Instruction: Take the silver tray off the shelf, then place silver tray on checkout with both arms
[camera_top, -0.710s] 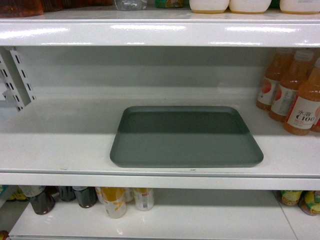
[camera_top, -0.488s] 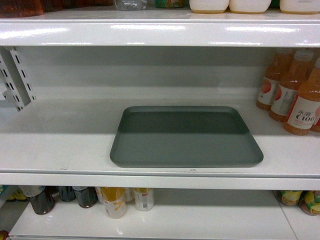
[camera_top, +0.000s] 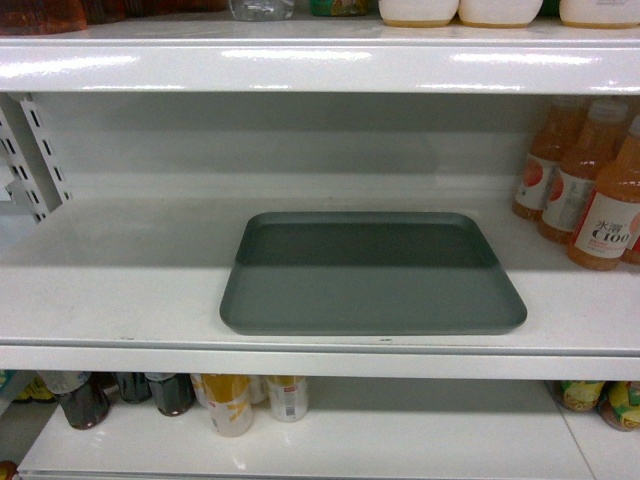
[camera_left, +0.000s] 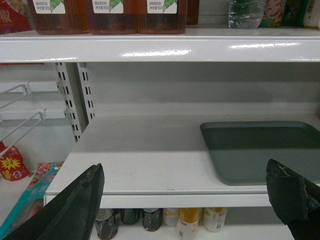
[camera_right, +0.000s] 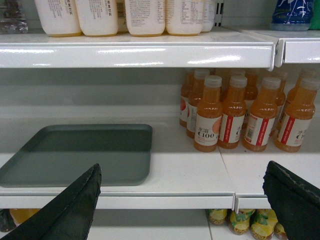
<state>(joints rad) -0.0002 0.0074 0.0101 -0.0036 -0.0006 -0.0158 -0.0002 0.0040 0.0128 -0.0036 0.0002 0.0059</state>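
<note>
The silver tray (camera_top: 372, 275) is seen lying flat on the shelf (camera_top: 120, 290), near the middle of the board, its near edge just behind the rounded front lip. The far half of the tray is shaded by the upper shelf board (camera_top: 320, 65); the near half is lit. Nothing is seen resting on the tray.

In the left wrist view the tray (camera_left: 262, 150) is placed at the right, with bare shelf (camera_left: 140, 155) to its left. The left gripper (camera_left: 192, 200) is held in front of the shelf lip, fingers spread wide, one finger (camera_left: 75, 207) at lower left and the other at lower right. No contact with tray or shelf is observed.

In the right wrist view the tray (camera_right: 80, 152) is placed at the left. The right gripper (camera_right: 187, 205) is likewise spread wide, one finger (camera_right: 70, 207) at lower left, apart from the tray.

Neither gripper is seen in the head view.

To the right of the tray, well apart, orange drink bottles (camera_top: 585, 185) are standing upright. White bottles (camera_right: 125, 15) are noted on the board above, dark brown jugs (camera_left: 110, 15) further left. Slotted white uprights (camera_left: 75, 97) are recorded at far left. Cans and bottles (camera_top: 180, 395) are noted on the lower board.
</note>
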